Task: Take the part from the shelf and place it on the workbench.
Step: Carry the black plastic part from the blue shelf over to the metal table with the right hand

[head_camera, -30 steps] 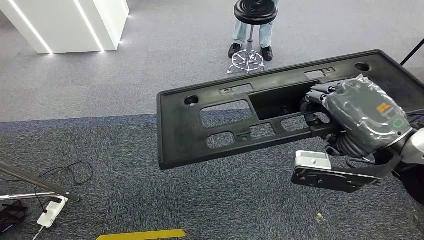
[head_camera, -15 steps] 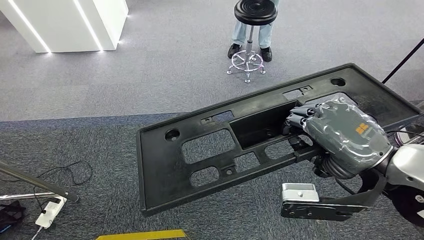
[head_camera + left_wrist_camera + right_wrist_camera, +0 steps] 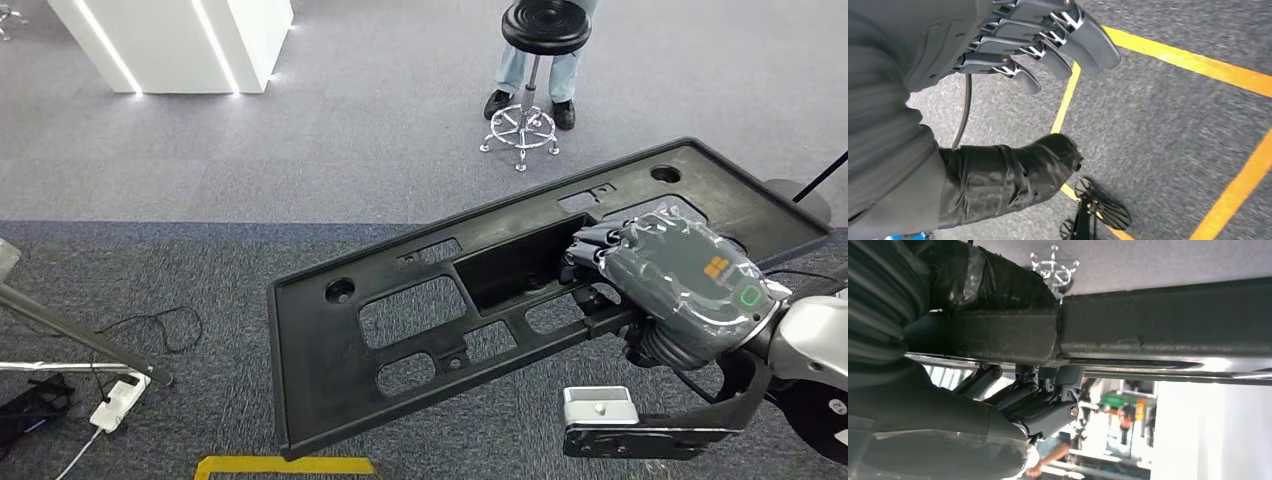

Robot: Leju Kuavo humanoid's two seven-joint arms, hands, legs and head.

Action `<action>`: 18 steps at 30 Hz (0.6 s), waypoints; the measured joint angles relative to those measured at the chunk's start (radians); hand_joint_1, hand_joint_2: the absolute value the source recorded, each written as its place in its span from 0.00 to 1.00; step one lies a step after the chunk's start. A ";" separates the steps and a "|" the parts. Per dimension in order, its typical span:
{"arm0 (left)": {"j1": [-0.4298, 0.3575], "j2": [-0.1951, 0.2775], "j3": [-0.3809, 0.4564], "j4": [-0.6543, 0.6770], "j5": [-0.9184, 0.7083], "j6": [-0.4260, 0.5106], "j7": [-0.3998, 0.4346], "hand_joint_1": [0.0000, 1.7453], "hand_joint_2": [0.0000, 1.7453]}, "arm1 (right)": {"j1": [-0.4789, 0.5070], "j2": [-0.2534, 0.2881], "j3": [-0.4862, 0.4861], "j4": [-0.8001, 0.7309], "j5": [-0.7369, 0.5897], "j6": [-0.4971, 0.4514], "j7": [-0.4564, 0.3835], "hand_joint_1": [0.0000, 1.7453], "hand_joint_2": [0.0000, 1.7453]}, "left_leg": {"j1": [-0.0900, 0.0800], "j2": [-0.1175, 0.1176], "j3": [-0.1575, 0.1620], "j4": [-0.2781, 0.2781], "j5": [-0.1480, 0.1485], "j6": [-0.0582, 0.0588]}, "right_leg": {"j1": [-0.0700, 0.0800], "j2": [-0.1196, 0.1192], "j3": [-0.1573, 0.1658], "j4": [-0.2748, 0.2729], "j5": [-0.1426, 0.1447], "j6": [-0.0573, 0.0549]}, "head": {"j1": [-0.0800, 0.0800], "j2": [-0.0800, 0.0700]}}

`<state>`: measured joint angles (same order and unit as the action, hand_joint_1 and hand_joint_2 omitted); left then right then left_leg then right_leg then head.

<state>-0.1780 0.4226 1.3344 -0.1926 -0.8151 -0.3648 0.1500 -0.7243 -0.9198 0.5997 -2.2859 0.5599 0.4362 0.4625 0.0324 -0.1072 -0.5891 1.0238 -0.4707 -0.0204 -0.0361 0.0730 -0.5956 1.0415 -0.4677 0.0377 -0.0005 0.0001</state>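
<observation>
The right hand (image 3: 672,290) grips the part (image 3: 400,330) — a long, flat black plastic panel with rectangular cut-outs and round holes — by a bar beside its central opening, fingers (image 3: 592,243) curled over that bar and the thumb under it, as the right wrist view also shows (image 3: 1043,405). The part hangs in the air over the carpet (image 3: 300,160), tilted, its free end low and toward the left, its far end high on the right beyond the hand. Round the free end there is open floor: a yellow floor marking (image 3: 285,466) lies just below its lowest corner, and a power strip (image 3: 120,400) with a cable, beside a slanted metal pole (image 3: 80,340), lies well apart to the left. Farther off stand a black stool (image 3: 545,28) on a chrome base, a person's legs (image 3: 540,75) just behind it, and a white lit block (image 3: 180,45) at the far left.

Since a second ago the panel has swung lower and leftward, its tilt steeper; the whole scene has also shifted a little (the camera has moved).

The left hand (image 3: 998,60) hangs above grey floor crossed by yellow lines (image 3: 1198,62) — its fingers (image 3: 1063,40) lie loosely apart from the thumb, holding nothing.
</observation>
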 joint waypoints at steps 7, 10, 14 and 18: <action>0.000 -0.005 0.000 0.001 0.002 0.001 0.002 0.00 1.00 | -0.006 0.000 0.004 -0.001 -0.005 -0.001 0.005 1.00 1.00 | -0.004 0.094 -0.148 0.261 -0.098 -0.004 | 0.026 -0.094 0.019 -0.006 -0.008 -0.044 | -0.010 0.000; 0.005 -0.007 0.000 0.001 0.004 0.002 0.002 0.00 1.00 | -0.007 0.000 0.008 -0.001 -0.008 -0.001 0.005 1.00 1.00 | -0.014 0.104 -0.137 0.218 -0.038 0.012 | 0.037 -0.131 0.029 -0.006 -0.016 -0.052 | -0.010 0.000; 0.002 -0.005 0.000 0.001 0.009 0.003 0.003 0.00 1.00 | -0.010 0.000 0.008 -0.001 -0.009 -0.001 0.005 1.00 1.00 | -0.046 0.162 -0.043 0.023 0.030 0.035 | 0.046 -0.172 0.041 -0.006 -0.029 -0.044 | -0.009 0.000; 0.008 -0.001 0.000 0.001 0.010 0.004 0.008 0.00 1.00 | -0.012 0.000 0.008 -0.001 -0.011 -0.002 0.007 1.00 1.00 | -0.044 0.123 -0.034 0.000 0.040 0.052 | 0.043 -0.168 0.038 0.011 -0.050 -0.027 | -0.008 0.000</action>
<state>-0.1699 0.4212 1.3344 -0.1919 -0.8051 -0.3609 0.1585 -0.7364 -0.9198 0.6080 -2.2866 0.5489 0.4347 0.4691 -0.0116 0.0159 -0.6232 1.0240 -0.4312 0.0312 0.0070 -0.0947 -0.5575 1.0522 -0.5173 0.0107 -0.0085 0.0000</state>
